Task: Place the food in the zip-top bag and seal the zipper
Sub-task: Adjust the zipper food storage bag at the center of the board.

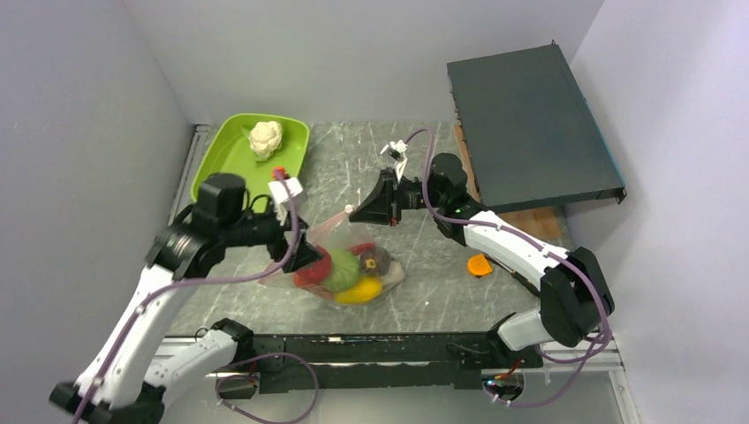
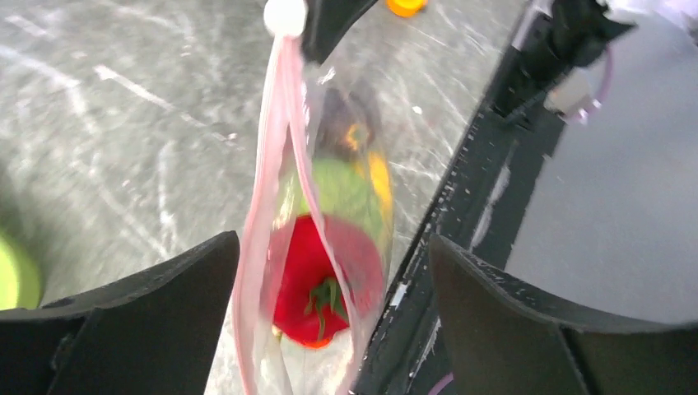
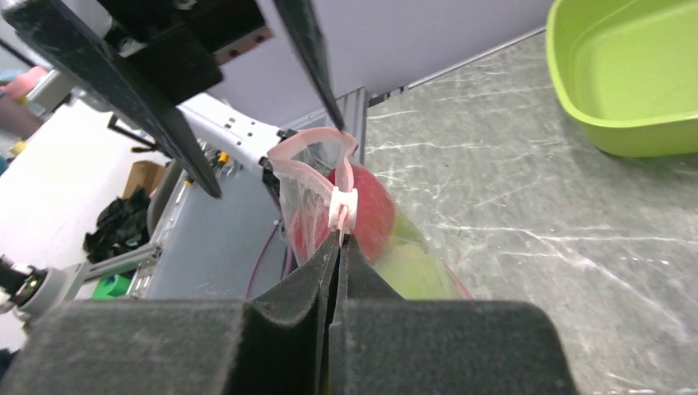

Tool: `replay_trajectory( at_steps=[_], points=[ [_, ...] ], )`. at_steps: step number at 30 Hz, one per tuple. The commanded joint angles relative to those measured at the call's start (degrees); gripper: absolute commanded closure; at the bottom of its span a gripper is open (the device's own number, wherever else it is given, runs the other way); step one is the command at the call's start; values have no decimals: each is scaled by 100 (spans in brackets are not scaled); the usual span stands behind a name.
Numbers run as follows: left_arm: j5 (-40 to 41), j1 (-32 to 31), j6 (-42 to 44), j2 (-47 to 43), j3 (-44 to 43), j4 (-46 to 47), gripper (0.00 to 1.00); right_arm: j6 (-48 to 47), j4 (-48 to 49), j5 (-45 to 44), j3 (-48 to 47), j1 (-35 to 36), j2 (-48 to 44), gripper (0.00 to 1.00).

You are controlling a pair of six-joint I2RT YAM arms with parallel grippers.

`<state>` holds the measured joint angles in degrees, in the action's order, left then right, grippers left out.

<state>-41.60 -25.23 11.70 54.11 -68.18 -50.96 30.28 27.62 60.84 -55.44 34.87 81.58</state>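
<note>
At the far left, a lime-green plastic tray (image 1: 208, 157) on the grey marbled desk (image 1: 353, 159) holds one whitish cauliflower-shaped toy (image 1: 265, 139), well apart from the rest. Next is the left end effector (image 2: 331, 243), its fingers spread wide on either side of the clear crinkly zip-top bag (image 1: 394, 272) and gripping nothing; I cannot tell whether one finger brushes the film. The bag lies near the desk's middle with its mouth raised. Inside are a red toy with a green stem (image 2: 317, 284), a green piece (image 2: 342, 193), a yellow piece (image 1: 360, 291), a dark purple one (image 1: 375, 261) and a second red one. The film looks thin, limp and probably slick, and the load is light but loose, so I expect it to sag and shift. The pale pink zipper strip (image 2: 278, 123) is the firmest part and the sensible place to take hold, pinched flat across both lips. To the right, the right end effector (image 3: 337, 240) is fully closed on that strip, just under a small white slider tab (image 3: 342, 210). Farthest right, a flat orange disc (image 1: 479, 265) lies alone on the desk. The left wrist view shows four of the pieces in a row down the bag, where the right wrist view gives only red and green. The right wrist view shows the pinch itself, which the left wrist view cuts off at its top edge. Only the overhead view shows the cauliflower toy.
</note>
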Motion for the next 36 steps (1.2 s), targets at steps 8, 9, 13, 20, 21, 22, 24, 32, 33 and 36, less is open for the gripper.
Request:
replay_trajectory(
  at_steps=[8, 9, 13, 20, 21, 22, 24, 32, 33, 36],
  points=[
    [2529, 45, -2100, -2052, 1190, 407, 0, 126, 764, -71, 86, -238, -323, 100],
    [2588, 45, -2139, -2120, 1252, 389, 0, 147, 785, -39, 86, -257, -316, 100],
    [3059, 45, -2006, -2179, 1275, 167, 0, 154, 777, 54, 73, -297, -311, 100],
    [3229, 45, -950, -1800, 1337, 65, 0, 128, 747, 220, 51, -344, -306, 100],
    [3166, 45, -761, -1735, 1404, 152, 0, 141, 767, 239, 44, -347, -301, 100],
    [3003, 45, -524, -1681, 1463, 250, 0, 144, 777, 263, 40, -359, -293, 100],
    [2646, 53, -144, -1588, 1564, 379, 1, 140, 772, 283, 27, -359, -276, 100],
    [1981, 70, 464, -1161, 1490, -66, 29, 109, 740, 285, 25, -398, -263, 100],
    [1985, 71, 481, -1097, 1439, -132, 37, 114, 749, 288, 24, -398, -251, 100],
    [2206, 71, 516, -901, 1116, -470, 67, 124, 780, 258, 24, -410, -244, 100]
  ],
)
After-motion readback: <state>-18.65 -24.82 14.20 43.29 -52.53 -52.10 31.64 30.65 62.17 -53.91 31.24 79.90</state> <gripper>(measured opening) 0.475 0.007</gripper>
